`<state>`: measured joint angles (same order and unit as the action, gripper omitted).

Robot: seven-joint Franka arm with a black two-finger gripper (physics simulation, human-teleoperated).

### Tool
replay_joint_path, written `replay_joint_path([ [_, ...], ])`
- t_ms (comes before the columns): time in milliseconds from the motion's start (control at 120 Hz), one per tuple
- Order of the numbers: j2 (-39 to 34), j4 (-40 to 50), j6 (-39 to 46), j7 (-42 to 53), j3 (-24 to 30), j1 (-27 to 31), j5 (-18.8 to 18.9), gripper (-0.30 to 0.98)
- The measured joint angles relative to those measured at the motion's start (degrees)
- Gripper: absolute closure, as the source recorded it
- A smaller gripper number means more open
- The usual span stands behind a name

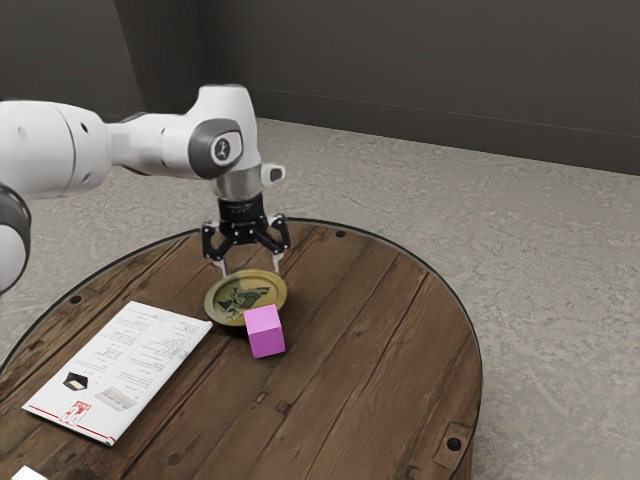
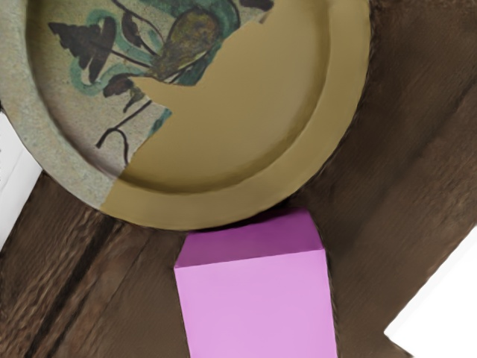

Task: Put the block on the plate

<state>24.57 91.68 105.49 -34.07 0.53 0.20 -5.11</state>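
1. Exterior view, twelve o'clock at its top: the pink block [image 1: 265, 333] sits on the table [image 1: 360, 350], just beside the plate [image 1: 243, 297], at about five o'clock from the plate's middle. Whether they touch, I can't tell.
2. Same view: my pincer [image 1: 250, 266] is spread, nothing between its tips. The block lies near six o'clock from it, a shade toward five, and lower. The offset is probably mostly height, so the block should be nearly beneath me.
3. Wrist view: the block [image 2: 257, 306] looms close by the hand, its sides roughly square to me, with the plate [image 2: 238, 127] next to it. I judge the next move to be mainly down, one finger each side, minding the plate's rim.
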Motion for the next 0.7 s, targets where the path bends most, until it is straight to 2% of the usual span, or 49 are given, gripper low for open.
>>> replay_joint_path([
  [125,0.21,2.86,4.87,-3.19,0.00,-0.16,0.83,0.00],
  [300,1.31,6.01,8.94,-6.61,0.07,-0.73,-0.02,0.00],
  [442,1.07,6.25,10.28,-8.68,0.09,-1.55,-0.27,0.00],
  [700,-3.28,12.21,10.90,-11.35,0.17,-1.61,-0.25,0.00],
])
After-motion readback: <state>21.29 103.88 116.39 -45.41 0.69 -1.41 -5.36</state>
